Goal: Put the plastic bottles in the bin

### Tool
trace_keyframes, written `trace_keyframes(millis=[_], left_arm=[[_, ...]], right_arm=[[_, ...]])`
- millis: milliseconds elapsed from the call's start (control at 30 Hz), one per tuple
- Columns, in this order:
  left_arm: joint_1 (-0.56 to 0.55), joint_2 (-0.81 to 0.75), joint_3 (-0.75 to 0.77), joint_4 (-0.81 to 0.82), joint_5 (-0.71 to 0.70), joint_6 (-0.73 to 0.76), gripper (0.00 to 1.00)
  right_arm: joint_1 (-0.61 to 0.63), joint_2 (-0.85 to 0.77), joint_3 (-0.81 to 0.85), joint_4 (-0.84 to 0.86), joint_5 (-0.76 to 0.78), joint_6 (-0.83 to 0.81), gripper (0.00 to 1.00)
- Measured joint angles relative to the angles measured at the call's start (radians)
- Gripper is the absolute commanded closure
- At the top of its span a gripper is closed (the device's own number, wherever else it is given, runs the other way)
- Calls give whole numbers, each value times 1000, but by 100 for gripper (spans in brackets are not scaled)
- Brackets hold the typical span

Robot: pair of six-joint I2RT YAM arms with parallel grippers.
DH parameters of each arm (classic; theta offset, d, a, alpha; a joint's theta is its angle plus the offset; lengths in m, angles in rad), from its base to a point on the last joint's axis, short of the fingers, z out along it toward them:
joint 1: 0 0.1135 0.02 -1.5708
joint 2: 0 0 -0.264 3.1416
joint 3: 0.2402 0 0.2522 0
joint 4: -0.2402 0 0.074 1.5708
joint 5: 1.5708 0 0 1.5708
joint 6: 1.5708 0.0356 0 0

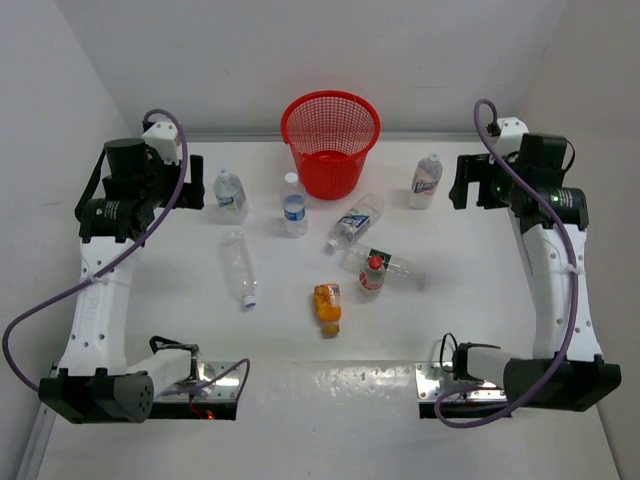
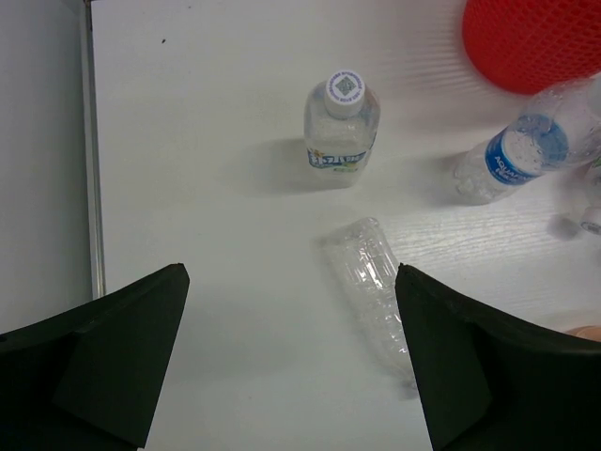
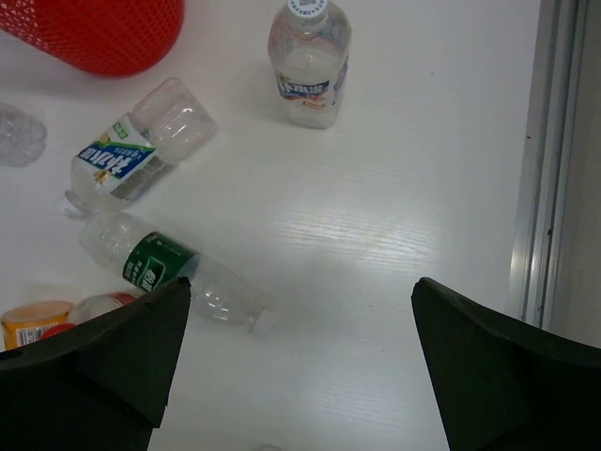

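Left wrist and right wrist views show both jaws wide apart, empty, plastic bottles (image 2: 342,122) lying ahead of them.

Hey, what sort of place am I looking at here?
Probably a robotics lab bench: a white table enclosed by plain white walls, robot arms bolted at its edge, and plastic bottles scattered before a red bin.
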Motion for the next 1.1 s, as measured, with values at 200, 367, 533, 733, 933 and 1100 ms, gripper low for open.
trace_keyframes(millis=[200,367,533,733,933,1100], left_arm=[[0,4,0,2,1,-1,1],[0,45,2,7,15,-8,1],[0,90,2,17,27,-11,1],[0,114,-1,39,36,-11,1],[0,130,-26,65,34,-12,1],[2,140,-41,76,27,-12,1]], right_arm=[[10,77,-2,83,55,52,0],[51,240,15,171,115,87,0],[73,435,116,208,119,94,0],[95,596,238,241,140,76,0],[156,703,296,271,163,56,0],[193,781,337,298,221,51,0]])
